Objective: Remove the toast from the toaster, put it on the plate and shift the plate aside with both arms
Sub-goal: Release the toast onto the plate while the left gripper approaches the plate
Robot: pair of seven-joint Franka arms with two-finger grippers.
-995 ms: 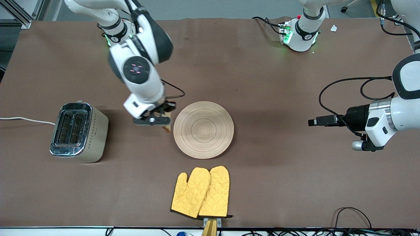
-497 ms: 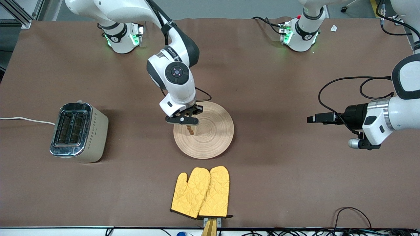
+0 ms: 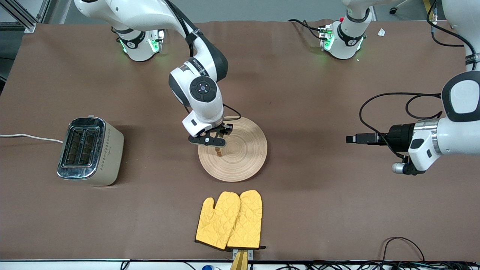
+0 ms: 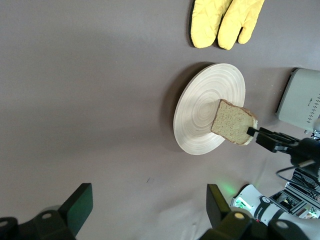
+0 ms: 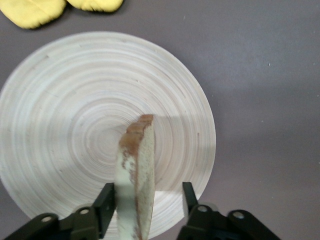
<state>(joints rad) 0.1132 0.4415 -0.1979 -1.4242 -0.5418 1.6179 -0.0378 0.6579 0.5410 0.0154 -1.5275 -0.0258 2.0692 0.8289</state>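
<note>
The round pale wooden plate (image 3: 245, 161) lies mid-table and also shows in the left wrist view (image 4: 200, 110) and the right wrist view (image 5: 60, 100). My right gripper (image 3: 216, 144) is low over the part of the plate toward the right arm's end. The toast (image 3: 218, 151) stands on edge between its fingers (image 5: 137, 160), lower edge at the plate. The jaws stand apart: one finger touches the toast and the other is clear of it. The toast also shows in the left wrist view (image 4: 232, 122). My left gripper (image 3: 354, 139) is open and empty (image 4: 149, 210), over bare table toward the left arm's end, pointing at the plate.
A chrome two-slot toaster (image 3: 88, 150) stands toward the right arm's end, its white cord running off the table. Two yellow quilted oven mitts (image 3: 230, 219) lie nearer the front camera than the plate. Cables lie along the front edge.
My right gripper carried the toast from beside the plate to over it, then settled lower. My left gripper shifted slightly toward the plate.
</note>
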